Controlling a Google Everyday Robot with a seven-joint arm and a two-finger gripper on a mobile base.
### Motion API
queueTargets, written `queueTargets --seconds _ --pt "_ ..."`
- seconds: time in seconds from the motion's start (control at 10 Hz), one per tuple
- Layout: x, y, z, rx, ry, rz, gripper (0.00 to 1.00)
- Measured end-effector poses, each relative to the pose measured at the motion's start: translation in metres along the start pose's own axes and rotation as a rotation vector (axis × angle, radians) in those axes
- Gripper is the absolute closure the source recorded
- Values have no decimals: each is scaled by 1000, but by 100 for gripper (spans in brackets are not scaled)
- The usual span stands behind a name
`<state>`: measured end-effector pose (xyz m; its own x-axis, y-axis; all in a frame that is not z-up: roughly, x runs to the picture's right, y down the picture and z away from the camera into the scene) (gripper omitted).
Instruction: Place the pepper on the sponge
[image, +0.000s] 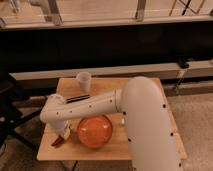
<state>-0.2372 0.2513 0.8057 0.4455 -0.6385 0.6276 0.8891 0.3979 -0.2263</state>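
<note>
1. The gripper (63, 135) is low over the near-left corner of the bench (107, 86); whether it is closed on anything cannot be told.
2. The dark-red pepper (57, 142) lies just beneath and to its left, close to the bench's near edge.
3. An orange bowl (94, 131) sits just to the right.
4. A black bar (77, 98) and a pale cup (84, 81) stand farther back.
</note>
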Motion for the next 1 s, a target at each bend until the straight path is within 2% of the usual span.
queueTargets --seconds 0.5,1.0 --pt "-2 -11 -17 6 -1 -67 97" --pt "13 -18 -44 33 -1 -77 97"
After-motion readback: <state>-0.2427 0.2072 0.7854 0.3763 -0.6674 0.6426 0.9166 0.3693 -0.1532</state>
